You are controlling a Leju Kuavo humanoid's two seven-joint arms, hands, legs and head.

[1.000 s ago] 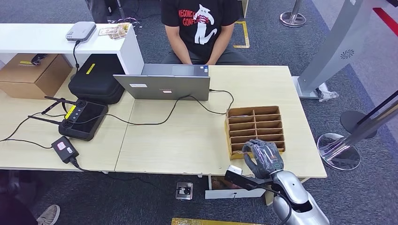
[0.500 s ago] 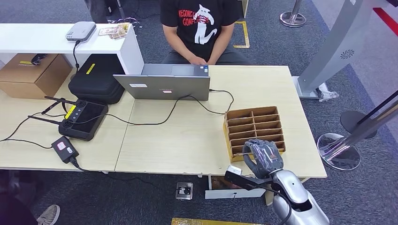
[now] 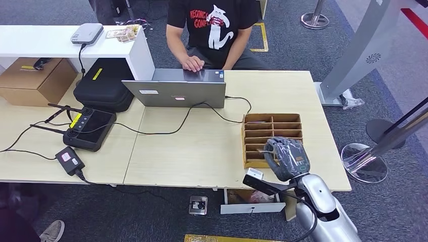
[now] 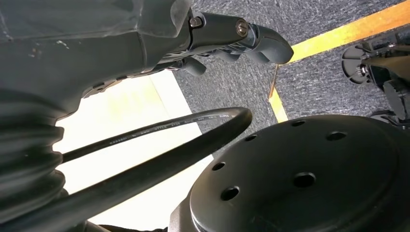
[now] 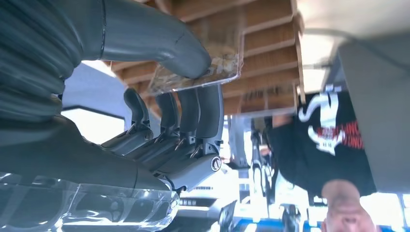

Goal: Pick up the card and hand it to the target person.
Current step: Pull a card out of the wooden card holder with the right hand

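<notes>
Right hand (image 3: 286,157) pinches clear flat plastic card (image 5: 212,63) over brown wooden compartment box (image 3: 272,132); seated black-shirted person (image 3: 214,25) straight ahead across pale wooden table (image 3: 202,146).

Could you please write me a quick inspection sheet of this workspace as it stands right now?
Surface: light wooden table, two tops side by side.
Job's things: clear card pinched in the right hand over the wooden slotted organizer; seated person across the table, one hand on the laptop.
Clutter: black controller with antennas, black case, cardboard box.
Hands: right holds the card; left hand hangs beside the table, holding nothing that shows.
Cables: black cable from the laptop; power adapter and lead.
Surroundings: grey carpet, yellow floor tape, stanchion bases.
</notes>
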